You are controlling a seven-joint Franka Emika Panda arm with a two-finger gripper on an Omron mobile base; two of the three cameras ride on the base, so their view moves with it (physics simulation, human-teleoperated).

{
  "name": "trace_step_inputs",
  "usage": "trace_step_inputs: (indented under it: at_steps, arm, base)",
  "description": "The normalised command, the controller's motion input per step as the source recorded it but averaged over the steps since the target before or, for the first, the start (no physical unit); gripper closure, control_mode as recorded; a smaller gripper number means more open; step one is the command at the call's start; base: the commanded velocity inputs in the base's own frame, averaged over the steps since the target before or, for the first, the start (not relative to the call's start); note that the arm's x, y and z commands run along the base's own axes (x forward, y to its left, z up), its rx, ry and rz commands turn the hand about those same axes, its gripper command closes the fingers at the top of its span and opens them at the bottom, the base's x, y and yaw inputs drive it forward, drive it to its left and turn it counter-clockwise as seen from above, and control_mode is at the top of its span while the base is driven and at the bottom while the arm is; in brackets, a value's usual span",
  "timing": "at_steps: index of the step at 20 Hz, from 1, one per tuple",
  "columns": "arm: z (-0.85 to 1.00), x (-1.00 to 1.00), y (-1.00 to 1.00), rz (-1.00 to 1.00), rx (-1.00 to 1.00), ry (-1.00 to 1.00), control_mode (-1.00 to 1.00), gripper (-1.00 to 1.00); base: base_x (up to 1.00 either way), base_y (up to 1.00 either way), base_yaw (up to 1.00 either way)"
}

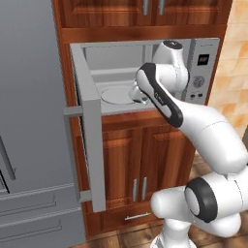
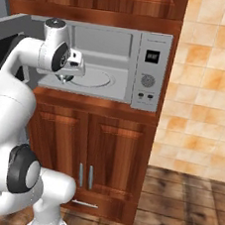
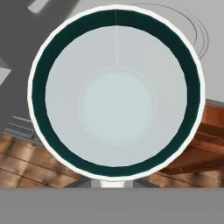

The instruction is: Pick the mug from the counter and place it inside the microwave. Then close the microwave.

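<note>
The mug (image 3: 116,105) shows from straight above in the hand view: white rim, dark teal band inside, pale bottom. My gripper (image 2: 65,76) is shut on the mug and holds it at the front left of the microwave's (image 2: 149,69) open cavity, just above the cavity floor near the round turntable (image 2: 94,78). From the left base view the mug (image 1: 137,93) peeks out beside my forearm, by the turntable (image 1: 115,95). The microwave door (image 1: 92,145) stands swung wide open to the left. The counter is out of view.
A tall grey fridge (image 1: 29,121) stands left of the open door. Wooden cabinets (image 2: 95,147) sit below the microwave and more above it. A tiled wall (image 2: 207,86) is on the right, over a wooden floor (image 2: 187,208).
</note>
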Motion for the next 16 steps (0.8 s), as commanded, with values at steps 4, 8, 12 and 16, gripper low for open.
trace_step_inputs:
  at_steps: [4,8,12,16]
  arm:
    - [-0.09,0.2,0.0,0.0,-0.01,0.0,-1.0,1.0]
    - [-0.2,0.17,0.0,0.0,0.0,0.0,-1.0,1.0]
    - [-0.19,0.24,0.0,-0.01,0.0,0.0,-1.0,1.0]
    - [-0.1,0.23,0.0,-0.02,0.0,0.0,-1.0,1.0]
  base:
    - [0.0,0.0,0.0]
    - [0.0,0.0,0.0]
    - [0.0,0.0,0.0]
    - [0.0,0.0,0.0]
